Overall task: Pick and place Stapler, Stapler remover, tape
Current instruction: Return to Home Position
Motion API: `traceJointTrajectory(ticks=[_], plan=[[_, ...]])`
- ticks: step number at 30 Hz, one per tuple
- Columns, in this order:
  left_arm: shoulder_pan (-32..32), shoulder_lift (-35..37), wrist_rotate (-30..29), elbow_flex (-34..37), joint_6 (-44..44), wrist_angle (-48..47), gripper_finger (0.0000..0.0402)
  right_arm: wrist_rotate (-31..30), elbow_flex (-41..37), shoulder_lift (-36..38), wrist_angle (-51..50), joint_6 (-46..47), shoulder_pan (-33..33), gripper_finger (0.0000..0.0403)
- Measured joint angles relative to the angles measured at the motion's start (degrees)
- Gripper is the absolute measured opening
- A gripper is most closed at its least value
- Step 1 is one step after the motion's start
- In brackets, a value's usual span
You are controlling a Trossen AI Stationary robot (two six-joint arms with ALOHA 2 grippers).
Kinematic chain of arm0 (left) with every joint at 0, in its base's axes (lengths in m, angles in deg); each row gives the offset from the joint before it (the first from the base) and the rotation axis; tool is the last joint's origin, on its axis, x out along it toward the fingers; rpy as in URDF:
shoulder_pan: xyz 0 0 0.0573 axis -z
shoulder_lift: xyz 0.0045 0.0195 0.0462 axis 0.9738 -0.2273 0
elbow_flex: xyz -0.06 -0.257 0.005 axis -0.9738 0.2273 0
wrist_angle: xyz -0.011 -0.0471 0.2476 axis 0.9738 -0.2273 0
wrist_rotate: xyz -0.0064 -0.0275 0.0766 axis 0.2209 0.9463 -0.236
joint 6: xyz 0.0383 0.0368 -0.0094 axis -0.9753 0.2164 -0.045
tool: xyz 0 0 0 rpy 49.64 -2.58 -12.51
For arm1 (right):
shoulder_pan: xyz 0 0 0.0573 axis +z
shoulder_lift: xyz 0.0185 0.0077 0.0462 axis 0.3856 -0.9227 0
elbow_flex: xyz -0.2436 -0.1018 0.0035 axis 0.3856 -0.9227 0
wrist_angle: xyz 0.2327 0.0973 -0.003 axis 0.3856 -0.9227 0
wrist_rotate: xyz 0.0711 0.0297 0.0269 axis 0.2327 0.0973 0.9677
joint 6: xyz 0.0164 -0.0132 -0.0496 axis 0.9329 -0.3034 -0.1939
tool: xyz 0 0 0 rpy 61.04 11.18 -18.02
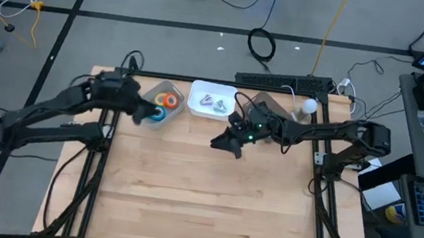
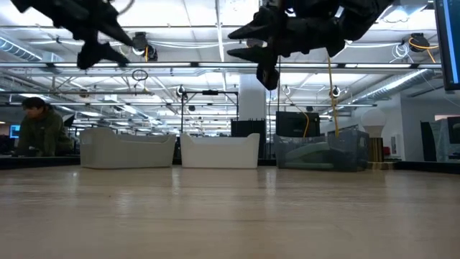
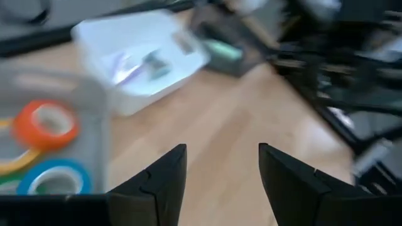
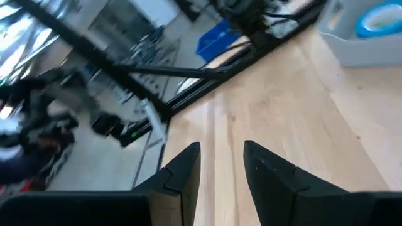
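My left gripper [image 1: 151,115] [image 3: 223,168] is open and hovers over the near side of a grey bin [image 1: 163,102]. In that bin lie ring-shaped tape rolls: red-orange [image 3: 45,123], blue [image 3: 54,179] and a yellow one [image 3: 11,162] half hidden; green shows only as a sliver. A white tray [image 1: 212,101] to the right holds small silvery and purple pieces [image 3: 135,63], likely the stapler remover. My right gripper [image 1: 220,142] [image 4: 222,162] is open, raised above bare table just near of the tray. I cannot make out the stapler.
Three bins stand in a row along the far edge: grey [image 2: 127,150], white [image 2: 219,151] and a clear dark-tinted one [image 2: 320,150]. A white bulb-shaped object [image 1: 309,107] sits at the far right corner. The wooden table [image 1: 203,198] stretches bare toward the near edge. A person [image 2: 39,129] sits beyond.
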Motion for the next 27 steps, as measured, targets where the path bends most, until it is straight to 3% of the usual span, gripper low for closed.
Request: traceJointTrajectory(ticks=[4,7,12,20,27], plan=[[5.9,5.6,0.0,0.0,-2.2,3.2,0.0197,5.4,-1.0,0.2,0.0,-4.4,-1.4,0.0116],[10.9,8.1,-0.3,0.0,-5.5,7.9,0.0201,5.3,-2.4,1.4,0.0,-4.7,-2.2,0.0116],[18.7,9.8,-5.8,0.0,-7.9,12.2,0.0203,-2.0,-5.7,8.0,-0.1,-7.6,-3.1,0.0116],[30.8,9.1,-15.2,0.0,-11.1,11.8,0.0196,-12.5,-15.8,25.8,-3.7,-9.8,-3.1,0.0116],[38.7,9.3,-23.3,0.4,-13.8,12.2,0.0206,-15.6,-24.7,40.1,-4.5,-8.9,-3.0,0.0116]])
